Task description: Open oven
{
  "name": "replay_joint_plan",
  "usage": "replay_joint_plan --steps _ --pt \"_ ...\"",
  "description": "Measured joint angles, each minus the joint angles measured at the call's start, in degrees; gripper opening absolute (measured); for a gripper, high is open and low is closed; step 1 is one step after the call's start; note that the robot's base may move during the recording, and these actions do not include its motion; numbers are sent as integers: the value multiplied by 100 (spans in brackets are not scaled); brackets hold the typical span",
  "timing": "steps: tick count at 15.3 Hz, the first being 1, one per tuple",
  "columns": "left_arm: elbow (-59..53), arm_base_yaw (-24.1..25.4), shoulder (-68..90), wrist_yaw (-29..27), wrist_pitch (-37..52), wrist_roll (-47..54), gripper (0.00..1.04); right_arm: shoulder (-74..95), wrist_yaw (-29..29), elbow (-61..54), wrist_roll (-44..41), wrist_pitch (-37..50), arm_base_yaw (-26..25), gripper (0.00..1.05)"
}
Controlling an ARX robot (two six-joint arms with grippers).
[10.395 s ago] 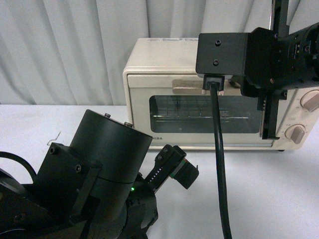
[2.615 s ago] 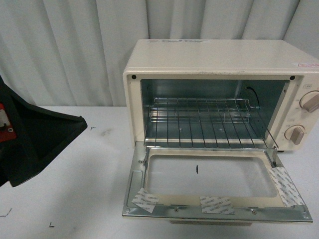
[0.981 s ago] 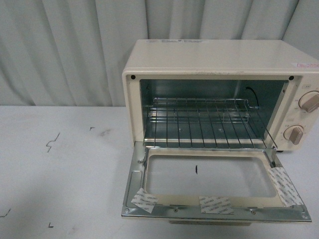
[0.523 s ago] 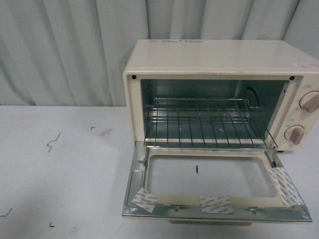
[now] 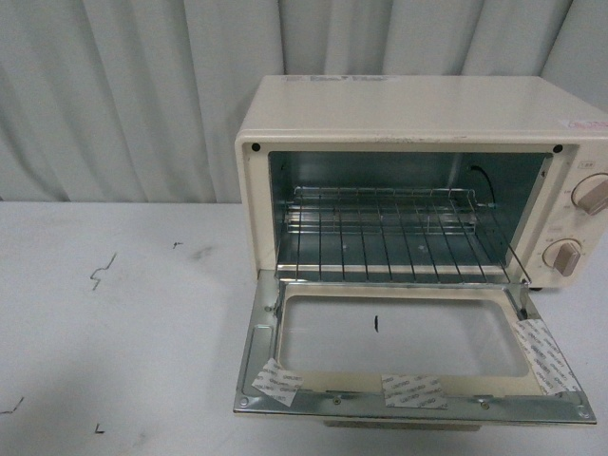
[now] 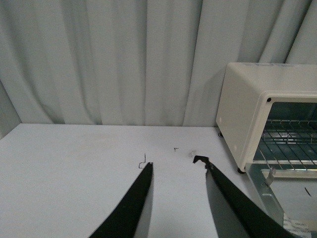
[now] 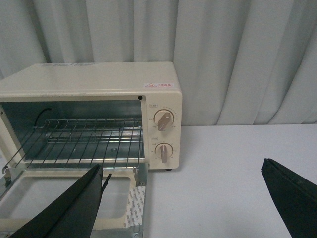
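The cream-white oven (image 5: 399, 104) stands at the back right of the white table, its door (image 5: 408, 394) folded down flat toward me. Its wire rack (image 5: 389, 233) and metal interior show, with two beige knobs (image 5: 579, 223) at the right. No arm appears in the front view. In the left wrist view my left gripper (image 6: 176, 166) hangs open over bare table, left of the oven (image 6: 252, 109). In the right wrist view my right gripper (image 7: 183, 171) is wide open, one finger over the lowered door (image 7: 59, 198), the oven (image 7: 94, 89) behind it.
Grey-white curtains (image 5: 123, 95) close off the back. The white table (image 5: 114, 332) carries small dark marks (image 5: 100, 271) left of the oven. White tape strips (image 5: 413, 389) sit on the inside of the door frame.
The oven door, shut 10.4 s ago with both arms in front of it, now lies open. The left arm, at the left edge earlier, has left the front view.
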Motion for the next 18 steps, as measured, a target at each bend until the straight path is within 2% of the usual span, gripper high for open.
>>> replay_joint_plan --steps 1,3,5,6,18 --pt "0 0 0 0 0 2 47 0 0 0 0 0 0 98" --pt "0 0 0 0 0 0 76 0 2 0 0 0 0 98" --pt "0 0 0 2 0 0 96 0 2 0 0 0 0 98" --pt "0 0 0 0 -2 4 98 0 2 0 0 0 0 98" --pt "0 0 0 2 13 4 98 2 0 0 0 22 0 98"
